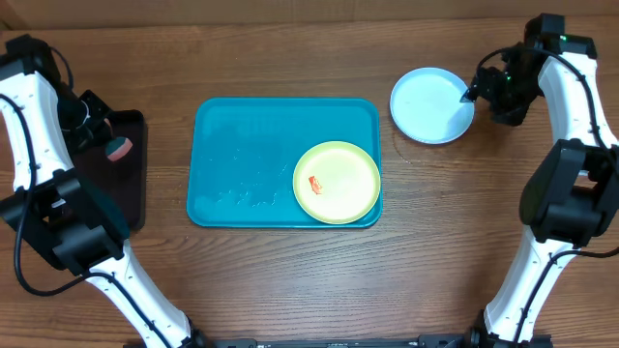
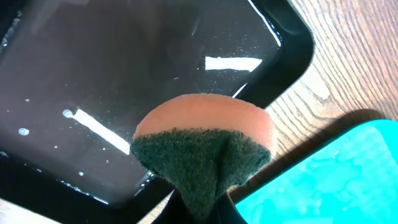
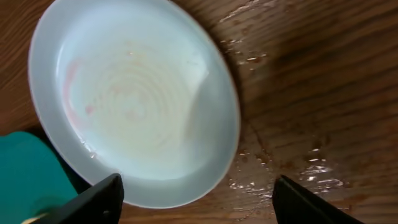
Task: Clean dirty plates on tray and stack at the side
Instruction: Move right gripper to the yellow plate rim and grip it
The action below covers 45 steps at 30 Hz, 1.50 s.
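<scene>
While right fingers (image 3: 93, 202) gape, blue plate (image 3: 134, 99) seems smeared.

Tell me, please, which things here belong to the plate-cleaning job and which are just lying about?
Part of the job: turquoise tray; yellow-green plate on it, with a red smear; pale blue plate off the tray; sponge; black tray, wet inside.
Just lying about: water splashes.

Tray (image 1: 242, 145): turquoise
Plate on tray (image 1: 338, 184): yellow-green, red-orange smear
Side plate (image 1: 430, 104): pale blue
Your sponge (image 2: 205, 124): orange, dark-green
</scene>
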Motion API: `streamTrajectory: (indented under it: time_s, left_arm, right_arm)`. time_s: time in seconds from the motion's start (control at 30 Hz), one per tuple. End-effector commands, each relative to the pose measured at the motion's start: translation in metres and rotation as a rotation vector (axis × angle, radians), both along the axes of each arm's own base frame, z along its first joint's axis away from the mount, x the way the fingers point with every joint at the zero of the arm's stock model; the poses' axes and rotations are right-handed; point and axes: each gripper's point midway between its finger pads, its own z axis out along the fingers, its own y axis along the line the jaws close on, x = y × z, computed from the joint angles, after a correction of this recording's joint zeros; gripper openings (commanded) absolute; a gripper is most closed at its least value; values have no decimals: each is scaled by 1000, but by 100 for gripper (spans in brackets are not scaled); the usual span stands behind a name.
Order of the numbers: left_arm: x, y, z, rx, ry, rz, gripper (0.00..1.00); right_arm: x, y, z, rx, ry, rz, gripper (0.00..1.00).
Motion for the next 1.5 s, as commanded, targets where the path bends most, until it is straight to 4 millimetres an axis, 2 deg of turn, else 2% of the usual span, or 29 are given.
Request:
streamTrajectory:
  time_s: [0.0,0.17,0.3,0.47,0.6,0.67,0.77,0.93,1.03,1.27,1.47]
  left_arm:
    - [2,-7,12,6,-29,-34,4]
    - [5,-13,12,7,-29,-57,4]
    - [7,-20,12,7,-29,-79,4]
    - [10,-28,12,9,-31,-121,4]
    - [13,-32,12,10,-34,-131,4]
    - [13,-33,12,11,-34,-133,4]
    - [14,-33,12,11,-36,-134,4]
    - [15,-33,12,14,-42,-134,4]
    - [16,-34,12,15,-45,-137,4]
    - [19,-36,12,18,-50,-145,4]
    - [19,-36,12,18,-50,-145,4]
  right_arm:
    - [5,45,18,92,-87,187,79]
    - [0,107,20,96,-141,458,79]
    - [-17,164,18,66,-162,729,74]
    - [-30,197,6,-142,-116,870,74]
    - [-46,217,3,-201,-90,963,74]
    - [-55,223,1,-203,-71,1007,75]
    - [-58,221,-6,-223,-53,1011,75]
    - [-66,219,-30,-206,-23,1009,75]
    - [-75,225,-38,-153,-14,1015,74]
    - [-83,234,-42,-119,-1,1020,53]
    - [-90,230,-49,-126,35,993,49]
